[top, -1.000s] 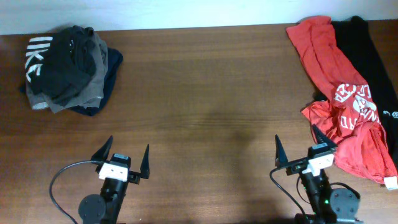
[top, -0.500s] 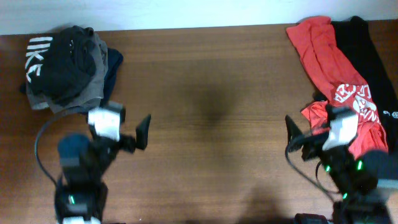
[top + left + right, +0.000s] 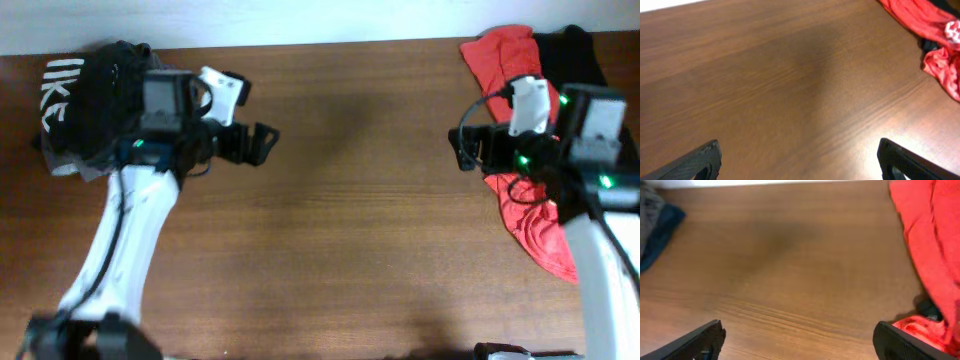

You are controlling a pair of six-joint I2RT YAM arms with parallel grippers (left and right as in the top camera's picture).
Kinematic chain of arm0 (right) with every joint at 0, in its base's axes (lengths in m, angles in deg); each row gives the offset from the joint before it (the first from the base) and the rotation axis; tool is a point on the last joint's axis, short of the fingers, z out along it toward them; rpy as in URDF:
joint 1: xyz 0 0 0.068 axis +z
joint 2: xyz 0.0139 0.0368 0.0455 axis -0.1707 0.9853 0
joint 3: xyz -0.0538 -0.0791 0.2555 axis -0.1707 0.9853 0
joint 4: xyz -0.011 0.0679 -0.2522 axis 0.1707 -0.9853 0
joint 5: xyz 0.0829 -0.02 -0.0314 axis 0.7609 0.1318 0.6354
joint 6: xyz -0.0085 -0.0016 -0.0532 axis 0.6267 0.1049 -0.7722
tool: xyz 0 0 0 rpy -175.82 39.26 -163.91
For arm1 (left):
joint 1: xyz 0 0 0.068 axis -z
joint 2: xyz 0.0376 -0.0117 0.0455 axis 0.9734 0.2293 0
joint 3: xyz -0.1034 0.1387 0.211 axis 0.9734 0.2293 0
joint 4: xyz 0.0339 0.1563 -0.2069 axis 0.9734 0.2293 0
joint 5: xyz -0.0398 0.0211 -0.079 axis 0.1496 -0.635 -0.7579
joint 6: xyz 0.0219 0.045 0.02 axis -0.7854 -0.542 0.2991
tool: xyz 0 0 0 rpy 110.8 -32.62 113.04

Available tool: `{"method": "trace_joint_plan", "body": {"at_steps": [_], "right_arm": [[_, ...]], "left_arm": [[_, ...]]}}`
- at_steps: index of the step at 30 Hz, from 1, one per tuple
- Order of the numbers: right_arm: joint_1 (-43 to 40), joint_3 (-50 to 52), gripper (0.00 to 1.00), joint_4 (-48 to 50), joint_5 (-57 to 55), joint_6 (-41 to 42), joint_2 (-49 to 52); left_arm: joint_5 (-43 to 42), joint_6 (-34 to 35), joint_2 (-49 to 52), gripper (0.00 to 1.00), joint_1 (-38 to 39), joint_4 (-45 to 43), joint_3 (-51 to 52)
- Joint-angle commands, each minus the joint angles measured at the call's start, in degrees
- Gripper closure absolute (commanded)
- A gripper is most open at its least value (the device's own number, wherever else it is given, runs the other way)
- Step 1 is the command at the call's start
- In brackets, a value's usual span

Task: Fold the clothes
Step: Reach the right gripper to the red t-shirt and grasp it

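red-orange t-shirt (image 3: 495,58) on wooden table (image 3: 350,220)

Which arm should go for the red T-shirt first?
Right. The right gripper hangs open beside the red T-shirt; the left gripper is far across, by the dark clothes pile.

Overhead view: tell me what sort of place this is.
Probably a robot lab bench for laundry folding: a wooden table, a left arm and a right arm over it, a red T-shirt and a pile of dark clothes.
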Motion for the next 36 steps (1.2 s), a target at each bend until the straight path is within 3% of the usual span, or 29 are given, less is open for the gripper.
{"method": "trace_joint_plan", "body": {"at_steps": [1,6,13,17,22,28,36], "right_arm": [[-3.61,-1.36,0.01,0.66,-8.50,10.73,6.08],[-15.43,-1.33,0.04,-0.20,-12.02,21.68,14.14],[-23.30,-1.29,0.14,-1.95,-10.38,22.29,22.36],[-21.38,-1.14,0.17,-2.43,-11.37,18.18,24.81],[-17.68,-0.46,0.20,-2.27,-19.74,19.82,26.43],[-13.57,-0.42,0.37,0.98,-20.31,19.71,30.64],[-9.31,-0.42,0.39,4.76,-23.52,19.80,37.09]], "left_arm": [[-1.60,-1.33,7.06,0.01,1.90,-2.16,-1.42],[-1.53,-1.33,10.93,0.01,3.15,-2.91,-1.40],[0.31,-1.33,11.43,0.01,3.23,-3.10,-1.40],[1.49,-1.33,11.43,0.01,3.26,-3.10,-1.40],[1.64,-1.31,11.43,0.01,3.26,-2.97,-1.40],[1.66,-1.31,11.43,0.06,3.26,-2.95,-1.40],[1.66,-1.29,11.43,0.08,3.26,-2.89,-1.40]]}}
